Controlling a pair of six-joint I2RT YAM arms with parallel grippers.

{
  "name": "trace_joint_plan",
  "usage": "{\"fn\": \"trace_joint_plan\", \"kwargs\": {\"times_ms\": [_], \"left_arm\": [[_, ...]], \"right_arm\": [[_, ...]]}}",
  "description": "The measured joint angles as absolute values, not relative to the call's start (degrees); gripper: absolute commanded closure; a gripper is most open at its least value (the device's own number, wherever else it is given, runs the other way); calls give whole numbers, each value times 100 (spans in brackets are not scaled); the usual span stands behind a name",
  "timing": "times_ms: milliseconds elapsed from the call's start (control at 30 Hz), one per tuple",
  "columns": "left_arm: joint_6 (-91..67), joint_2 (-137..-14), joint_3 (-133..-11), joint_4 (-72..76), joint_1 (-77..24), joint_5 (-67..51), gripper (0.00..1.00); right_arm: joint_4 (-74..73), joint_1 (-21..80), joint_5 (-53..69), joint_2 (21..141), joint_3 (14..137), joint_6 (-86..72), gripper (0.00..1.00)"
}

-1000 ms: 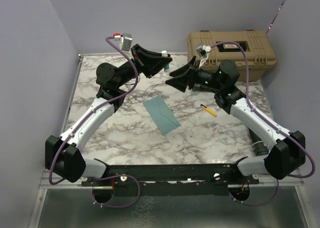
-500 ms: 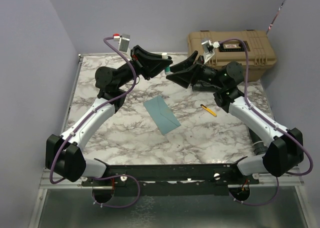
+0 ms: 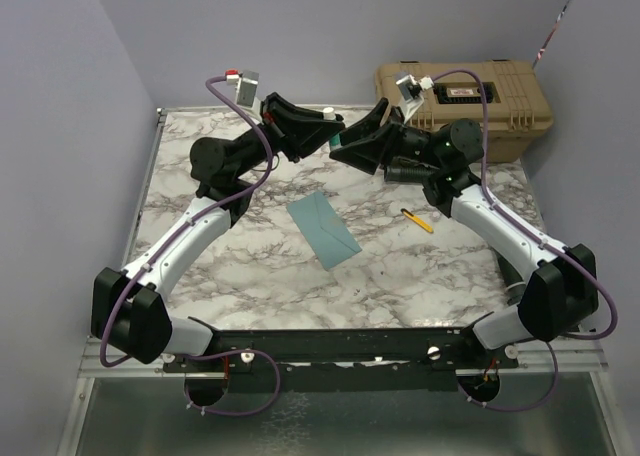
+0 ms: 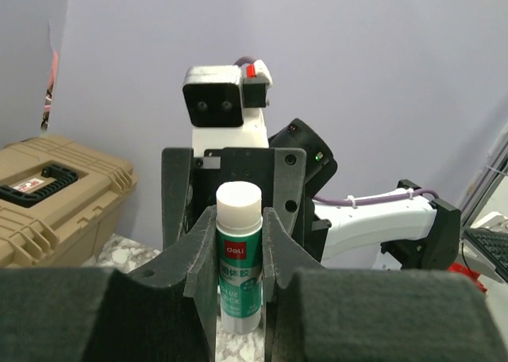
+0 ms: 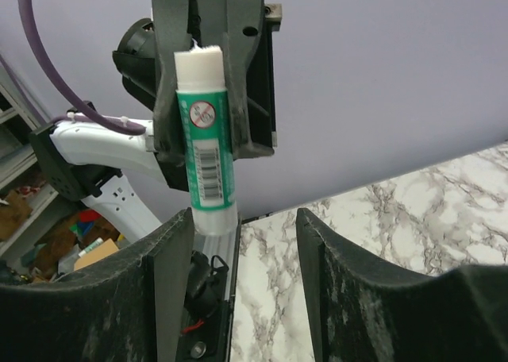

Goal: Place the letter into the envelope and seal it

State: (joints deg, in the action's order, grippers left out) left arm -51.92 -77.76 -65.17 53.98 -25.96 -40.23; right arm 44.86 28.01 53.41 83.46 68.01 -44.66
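The right gripper (image 5: 244, 219), jaws apart, has risen to meet the glue stick (image 4: 239, 275) clamped in the left gripper (image 4: 239, 219), likely to uncap it for sealing the envelope (image 3: 323, 228) at their 6 o'clock; letter unseen.

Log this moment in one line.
left gripper: shut on glue stick | right gripper: open, facing it | envelope: flat on table

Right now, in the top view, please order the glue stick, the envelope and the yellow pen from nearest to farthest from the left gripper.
1. The glue stick, held in the jaws of the left gripper.
2. The envelope, central on the table.
3. The yellow pen, on the right side.
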Motion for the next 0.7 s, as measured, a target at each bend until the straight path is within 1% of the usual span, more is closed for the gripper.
{"fn": "trace_joint_plan", "kwargs": {"times_ms": [167, 233, 267, 367, 433, 533, 567, 700], "left_arm": [[-5190, -7782, -6425, 5384, -2596, -4027, 100], [-5190, -7784, -6416, 5382, -2596, -4027, 100], [-5190, -7784, -6416, 5382, -2596, -4027, 100], [-5190, -7784, -6416, 5382, -2596, -4029, 100], [-5192, -7784, -6416, 5382, -2596, -4029, 100], [-5218, -7784, -6416, 5404, -2589, -3994, 100], [-5242, -7784, -6416, 5402, -2576, -3975, 99], [-5295, -7784, -6414, 5387, -2554, -3944, 77]], "right_arm": [[4696, 2803, 5395, 8390, 6871, -4615, 42], [4755, 2803, 5419, 8390, 6888, -4665, 44], [4766, 2803, 5428, 8390, 6897, -4674, 47], [4799, 2803, 5435, 8403, 6947, -4718, 72], [4727, 2803, 5454, 8464, 7076, -4735, 86], [4539, 2801, 5570, 8637, 7391, -4768, 96], [4512, 2801, 5610, 8676, 7446, -4772, 99], [4475, 2794, 5651, 8726, 7496, -4777, 99]]}}
